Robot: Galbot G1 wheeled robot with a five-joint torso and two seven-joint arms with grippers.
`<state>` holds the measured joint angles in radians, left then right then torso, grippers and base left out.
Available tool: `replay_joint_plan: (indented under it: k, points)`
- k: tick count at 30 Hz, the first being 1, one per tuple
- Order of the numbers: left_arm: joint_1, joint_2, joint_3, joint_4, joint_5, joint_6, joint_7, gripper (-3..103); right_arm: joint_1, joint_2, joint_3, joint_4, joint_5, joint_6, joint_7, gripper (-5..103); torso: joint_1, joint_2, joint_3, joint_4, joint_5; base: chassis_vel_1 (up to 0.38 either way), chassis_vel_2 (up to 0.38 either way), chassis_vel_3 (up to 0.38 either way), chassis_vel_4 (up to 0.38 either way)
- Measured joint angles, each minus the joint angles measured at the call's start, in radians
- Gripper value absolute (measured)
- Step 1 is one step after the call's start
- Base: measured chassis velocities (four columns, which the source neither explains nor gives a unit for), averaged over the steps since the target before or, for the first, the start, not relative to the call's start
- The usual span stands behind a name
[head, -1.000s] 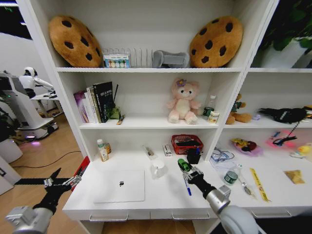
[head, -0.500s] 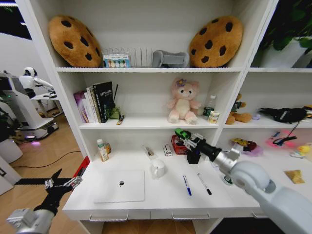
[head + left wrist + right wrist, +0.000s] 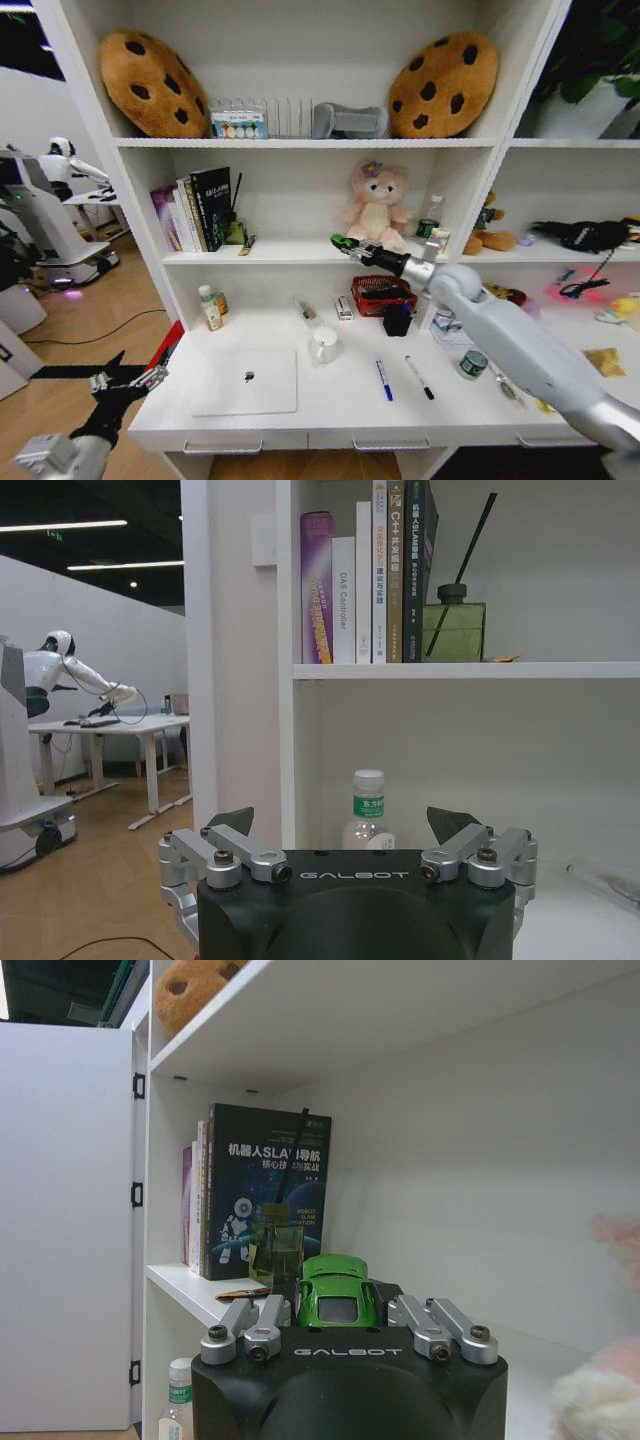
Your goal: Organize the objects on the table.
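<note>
**Toy car held at the shelf edge — a bump or a slip is the danger**

The green toy car (image 3: 338, 1288) sits pinched between the fingers of the right gripper (image 3: 345, 244), which is clamped on it and raised to the level of the middle shelf (image 3: 290, 256), well above the table (image 3: 340, 400). In the head view the car hangs just over the shelf's front edge, between the stack of books (image 3: 195, 208) and the pink plush toy (image 3: 374, 208).

The grip looks narrow — the wrist view shows the car's roof and windscreen poking up between the fingers, so only its lower sides seem to be held. A smooth little body like that could twist or pop loose if the arm jolts. A fall from here would likely land on the table near the white mug (image 3: 323, 346) or the laptop (image 3: 246, 381), or roll off.

The shelf is crowded too. The green glass bottle with a stick (image 3: 277, 1247) stands near the books, and a sideways sweep could tip it. The plush toy sits close beside the arm and could be brushed.

The left gripper (image 3: 120, 380) is held level with fingers spread, empty, well above the table top at its left end. The blue pen (image 3: 383, 380), the marker (image 3: 420, 378) and the green-capped jar (image 3: 473, 363) lie untouched on the table.
</note>
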<state>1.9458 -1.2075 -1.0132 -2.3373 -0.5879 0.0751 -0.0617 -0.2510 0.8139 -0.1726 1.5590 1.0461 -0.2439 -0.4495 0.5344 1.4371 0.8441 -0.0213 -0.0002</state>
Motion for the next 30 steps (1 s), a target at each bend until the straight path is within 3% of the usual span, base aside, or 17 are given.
replay_joint_plan:
  k: [6,14,30]
  points:
    - [-0.003,-0.003,-0.01,0.009,-0.004,-0.001,0.0,98,0.121,0.087,-0.102,-0.127,-0.037,-0.068,0.024,37,0.0,0.0,0.0,-0.0002,0.0,0.0,0.0,0.0,0.0]
    - [-0.013,-0.019,0.01,0.008,-0.003,-0.001,0.002,98,0.202,0.125,-0.199,-0.219,-0.077,-0.103,0.01,37,0.0,0.0,0.0,-0.0003,0.0002,0.0,0.0,0.0,0.0]
    - [-0.018,-0.046,0.009,-0.001,-0.009,-0.005,0.011,97,0.303,0.225,-0.291,-0.369,-0.081,-0.107,0.027,37,0.0,0.0,0.0,0.0001,0.0001,0.0,0.0,0.0,0.0]
